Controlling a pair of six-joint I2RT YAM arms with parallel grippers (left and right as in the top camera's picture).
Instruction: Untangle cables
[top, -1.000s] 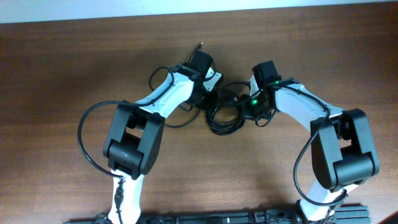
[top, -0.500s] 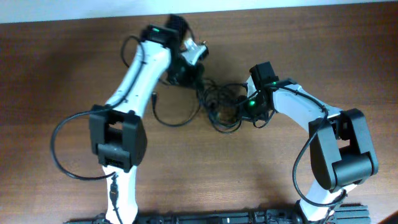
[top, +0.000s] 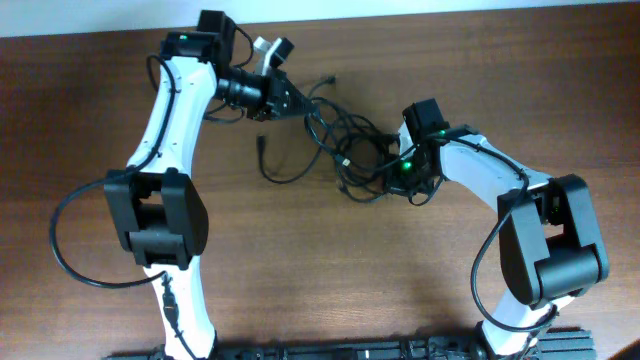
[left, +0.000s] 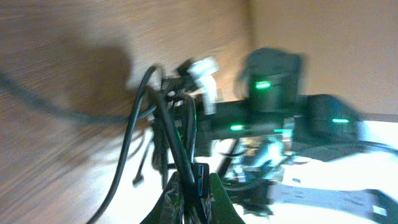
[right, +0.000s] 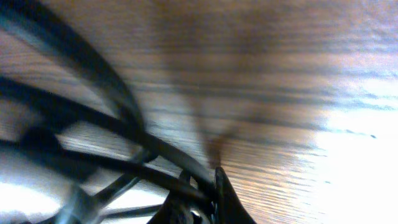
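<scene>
The left jaws, clenched on the cables (top: 345, 150), have swung up and away, stretching them out. The right jaws pinch the tangle's other side. Brown wooden table (top: 60, 110), pale strip (top: 60, 12) behind.

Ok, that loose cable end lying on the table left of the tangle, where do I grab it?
Grip the loose end just behind its plug, coming straight down from above. It lies flat on the table, apart from the tangle, with bare wood on both sides. Further along, it loops back into the knot, so a grip there would probably drag other strands.
</scene>
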